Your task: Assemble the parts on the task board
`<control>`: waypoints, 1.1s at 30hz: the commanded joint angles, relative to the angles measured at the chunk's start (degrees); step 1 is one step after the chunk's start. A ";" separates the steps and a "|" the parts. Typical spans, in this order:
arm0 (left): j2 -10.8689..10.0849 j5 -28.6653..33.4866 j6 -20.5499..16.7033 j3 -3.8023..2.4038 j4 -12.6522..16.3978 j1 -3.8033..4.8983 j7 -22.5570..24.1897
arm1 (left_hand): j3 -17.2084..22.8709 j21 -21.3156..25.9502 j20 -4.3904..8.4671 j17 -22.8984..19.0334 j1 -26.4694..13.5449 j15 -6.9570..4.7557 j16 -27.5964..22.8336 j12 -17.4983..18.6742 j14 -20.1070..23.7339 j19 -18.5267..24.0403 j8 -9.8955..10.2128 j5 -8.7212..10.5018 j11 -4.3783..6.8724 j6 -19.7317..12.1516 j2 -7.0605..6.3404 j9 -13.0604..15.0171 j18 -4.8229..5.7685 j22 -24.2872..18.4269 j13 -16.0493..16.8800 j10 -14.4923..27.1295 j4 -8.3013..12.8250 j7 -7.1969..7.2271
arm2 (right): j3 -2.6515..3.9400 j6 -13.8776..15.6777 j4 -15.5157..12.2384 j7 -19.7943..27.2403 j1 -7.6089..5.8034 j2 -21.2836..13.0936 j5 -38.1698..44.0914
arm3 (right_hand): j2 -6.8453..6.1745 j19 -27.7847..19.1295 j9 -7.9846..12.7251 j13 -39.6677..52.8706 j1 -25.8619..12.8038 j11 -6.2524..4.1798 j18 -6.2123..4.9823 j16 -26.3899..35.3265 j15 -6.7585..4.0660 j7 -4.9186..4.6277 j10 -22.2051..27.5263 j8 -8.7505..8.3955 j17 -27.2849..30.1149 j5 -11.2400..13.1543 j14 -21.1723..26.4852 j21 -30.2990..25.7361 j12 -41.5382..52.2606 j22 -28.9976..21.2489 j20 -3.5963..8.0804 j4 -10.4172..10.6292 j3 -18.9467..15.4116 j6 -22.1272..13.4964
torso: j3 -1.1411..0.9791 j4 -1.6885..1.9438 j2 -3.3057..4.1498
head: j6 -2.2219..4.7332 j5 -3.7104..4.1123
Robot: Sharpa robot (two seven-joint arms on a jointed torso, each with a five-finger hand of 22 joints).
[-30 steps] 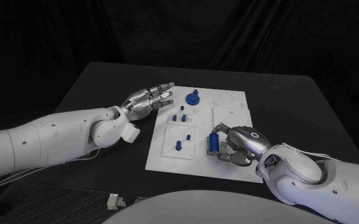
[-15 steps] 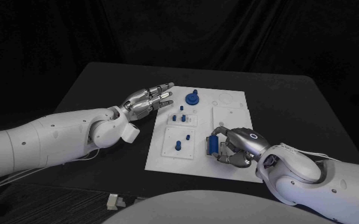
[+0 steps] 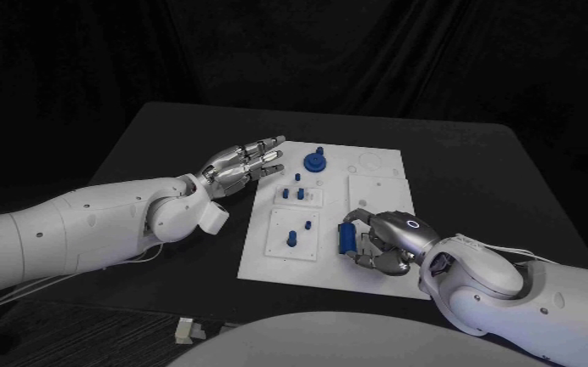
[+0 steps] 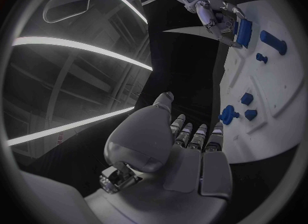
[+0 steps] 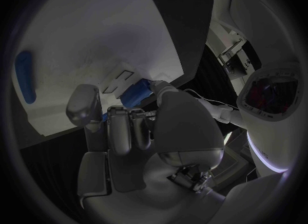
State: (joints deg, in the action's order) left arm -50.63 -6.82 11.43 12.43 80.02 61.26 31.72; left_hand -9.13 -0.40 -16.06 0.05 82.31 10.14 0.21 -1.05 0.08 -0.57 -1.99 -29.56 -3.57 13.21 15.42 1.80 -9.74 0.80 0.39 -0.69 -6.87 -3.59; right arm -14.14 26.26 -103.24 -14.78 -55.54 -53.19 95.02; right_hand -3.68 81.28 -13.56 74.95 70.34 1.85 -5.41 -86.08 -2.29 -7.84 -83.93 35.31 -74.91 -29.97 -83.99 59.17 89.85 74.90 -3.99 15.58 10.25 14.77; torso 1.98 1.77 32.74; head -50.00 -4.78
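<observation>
**Right hand gripping a blue part at the near edge of the task board**

The white task board [image 3: 368, 182] lies in the middle of the black tabletop [image 3: 490, 172]. The right hand [image 3: 390, 242] rests over the board's near right area, its fingers [image 5: 120, 126] curled around a blue cylindrical part [image 3: 348, 237]; the right wrist view shows the same part [image 5: 136, 93] pinched between thumb and fingers just above the board surface, beside a small rectangular recess. Whether the part touches the board cannot be told.

The left hand [image 3: 241, 163] hovers just beside the board's left edge, palm turned sideways, its fingers [image 4: 192, 134] extended and slightly apart, holding nothing.

Other blue parts stand on the board. A round knobbed part [image 3: 316, 161] sits near the far edge, close to the left hand's fingertips. A cluster of small pegs [image 3: 294, 190] occupies the square plate below it, and an upright peg [image 3: 291, 237] with a smaller one [image 3: 309, 224] beside it stands on the nearer plate, just left of the gripped part. In the right wrist view, an elongated blue part [image 5: 24, 76] lies on the board well apart from the hand.
</observation>
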 commanded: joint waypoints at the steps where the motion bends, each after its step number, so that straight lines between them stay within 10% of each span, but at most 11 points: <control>1: 0.09 0.07 0.78 -0.05 0.08 -0.09 0.61 | 0.07 -0.11 -0.37 -0.05 -0.20 0.46 -0.21 -0.38 -0.08 -0.09 -0.24 -0.10 0.12 -0.02 0.56 0.06 -0.31 0.08 0.10 0.00 0.21 -0.43 | -0.04 -1.45 0.14 -1.60 0.17 0.03 -0.01 | -0.80 -0.39 2.69 14.29 0.44 -0.02 -0.31 0.21 0.14 0.01 -5.41 -4.26 -3.79 3.08 -3.39 -0.27 -0.33 7.49 0.07 -0.28 -0.66 -2.65 | -0.02 0.00 -0.02 | 0.00 -0.05; 10: 0.04 0.07 0.83 -0.05 0.06 -0.12 0.57 | 0.13 -0.11 -0.38 -0.05 -0.25 0.48 -0.21 -0.42 -0.08 -0.10 -0.26 -0.09 -0.03 0.03 0.57 0.07 -0.31 0.08 0.11 -0.02 0.26 -0.47 | -0.04 -0.39 0.24 -2.08 0.17 0.03 -0.01 | -0.58 -0.51 5.47 13.62 0.97 -0.06 -0.40 0.41 0.11 0.08 -4.86 -8.72 -3.30 6.99 -3.26 -0.82 -0.75 7.38 0.05 -0.76 -1.39 -5.25 | 0.01 0.00 -0.03 | 0.00 -0.12; 20: -0.03 0.07 0.85 -0.05 0.10 -0.16 0.66 | 0.30 -0.11 -0.40 -0.05 -0.39 0.50 -0.21 -0.48 -0.08 -0.10 -0.35 -0.09 -0.35 0.42 0.63 0.12 -0.29 0.07 0.12 -0.07 0.38 -0.72 | -0.04 2.54 -0.14 -1.48 0.17 -0.37 -0.01 | -1.11 -0.44 7.54 12.26 -0.79 -0.07 -0.43 0.55 0.11 0.14 -3.87 -10.19 -2.95 18.01 -3.23 -1.09 -1.53 7.36 0.04 0.93 -4.58 -6.40 | -0.02 0.02 0.00 | 0.00 -0.18; 30: -0.43 0.07 0.30 -0.05 0.47 -0.17 0.92 | 0.34 -0.14 -0.40 -0.05 -0.44 0.50 -0.21 -0.52 -0.08 -0.13 -0.40 -0.08 -0.36 0.65 0.60 0.15 -0.29 0.11 0.14 -0.09 0.45 -0.81 | 0.09 10.26 -3.73 0.79 -1.06 -4.89 -2.17 | -4.26 -0.10 7.68 11.95 -7.15 -0.46 -0.35 0.60 -0.24 0.58 -3.77 -5.89 -2.85 25.20 -3.32 -0.70 -1.67 7.47 0.33 1.51 -6.97 -3.15 | -0.03 0.02 0.02 | 0.00 -0.38; 33: -0.60 0.07 0.10 -0.05 0.65 -0.17 0.97 | 0.35 -0.14 -0.39 -0.05 -0.48 0.48 -0.21 -0.55 -0.08 -0.14 -0.44 -0.07 -0.36 0.77 0.51 0.17 -0.29 0.11 0.15 -0.11 0.51 -0.81 | 0.11 10.68 -5.11 1.25 -2.83 -7.09 -6.60 | -1.29 0.25 6.54 12.33 -8.95 -0.19 -0.18 0.35 -0.08 0.16 -4.11 0.28 -3.49 25.30 -3.54 0.07 -1.42 7.68 0.28 1.31 -5.71 3.26 | -0.03 0.03 0.05 | 0.00 -0.36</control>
State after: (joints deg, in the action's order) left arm -51.22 -6.82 11.52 12.42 80.46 61.15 31.72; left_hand -8.87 -0.40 -16.06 0.09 82.08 10.14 0.21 -1.27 0.08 -0.57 -2.21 -29.56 -3.57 13.83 15.65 1.89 -9.74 0.86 0.46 -0.69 -6.61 -4.20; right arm -14.14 32.89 -107.82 -14.65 -57.96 -59.93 92.94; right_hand -5.61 81.33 -6.90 74.92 61.48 1.85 -5.41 -85.86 -2.29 -7.61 -83.94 34.98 -74.91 -4.66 -83.99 59.10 88.31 74.93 -3.94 16.89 4.32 17.46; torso 1.96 1.77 32.76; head -50.00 -5.16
